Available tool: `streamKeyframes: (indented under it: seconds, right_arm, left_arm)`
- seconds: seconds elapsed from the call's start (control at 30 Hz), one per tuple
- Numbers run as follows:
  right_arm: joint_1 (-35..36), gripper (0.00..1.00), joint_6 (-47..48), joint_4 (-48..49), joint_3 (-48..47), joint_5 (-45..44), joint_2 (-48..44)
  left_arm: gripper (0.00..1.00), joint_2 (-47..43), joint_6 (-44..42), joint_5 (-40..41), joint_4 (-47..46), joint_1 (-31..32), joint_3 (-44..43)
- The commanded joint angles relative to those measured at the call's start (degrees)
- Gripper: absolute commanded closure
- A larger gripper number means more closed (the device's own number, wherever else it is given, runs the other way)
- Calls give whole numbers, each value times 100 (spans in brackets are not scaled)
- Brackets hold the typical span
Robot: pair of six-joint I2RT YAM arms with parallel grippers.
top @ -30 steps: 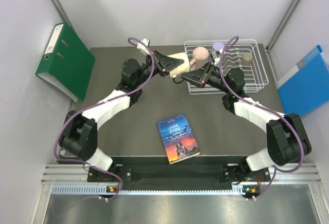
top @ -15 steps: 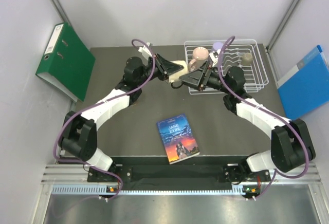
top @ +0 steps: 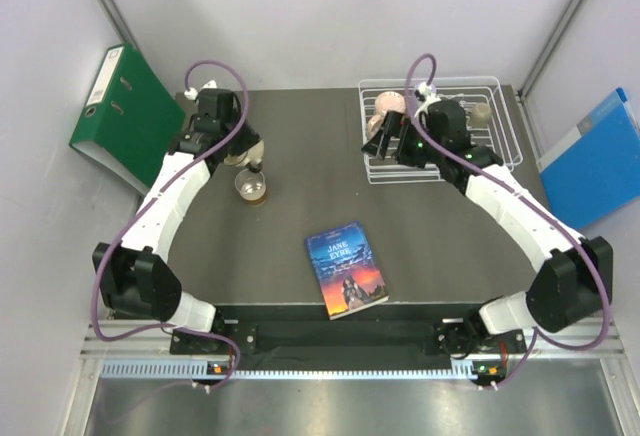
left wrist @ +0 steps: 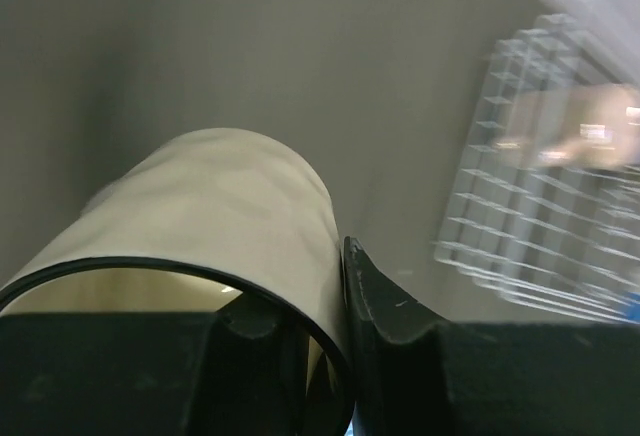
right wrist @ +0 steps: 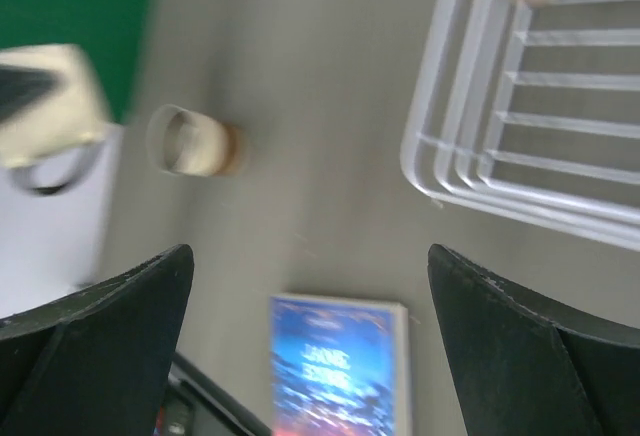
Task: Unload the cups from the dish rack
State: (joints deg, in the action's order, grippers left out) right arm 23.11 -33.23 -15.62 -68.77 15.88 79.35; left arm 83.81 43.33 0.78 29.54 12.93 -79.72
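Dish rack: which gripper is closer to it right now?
Right. The right gripper hangs open over the left edge of the dish rack; the left gripper, gripping the pale peach mug, is far to the rack's left.

The dish rack (top: 500, 141), a rectangular white wire rack with a raised rim, sits at 1 o'clock on the table. Inside it, a salmon-pink cup (top: 388, 106) occupies the 10 o'clock corner and a beige-olive mug (top: 481, 113) sits at 2 o'clock. The pale peach mug (left wrist: 220, 206) is out of the rack at the table's 10 o'clock, tilted, its rim pinched by the left gripper (left wrist: 320, 326). A small cup with a brownish base (top: 252, 187) rests on the table just at the mug's 5 o'clock.
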Motion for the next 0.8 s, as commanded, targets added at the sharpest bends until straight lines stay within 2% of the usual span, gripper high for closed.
streamKeyframes:
  seconds: [0.0, 0.33, 0.6, 0.77]
  right_arm:
    - [246, 0, 493, -943, -119, -805, 177]
    - [396, 0, 607, -935, -84, -929, 212]
    - [440, 0, 678, -926, 22, -964, 19]
    - [466, 0, 687, -961, 39, -981, -69]
  left_arm:
    - [100, -137, -764, 1923, 1675, 8, -535]
    - [100, 293, -1046, 2980, 2302, -115, -659]
    - [100, 645, -958, 2147, 1618, -554, 237]
    - [100, 1066, -958, 1689, 1353, -809, 352]
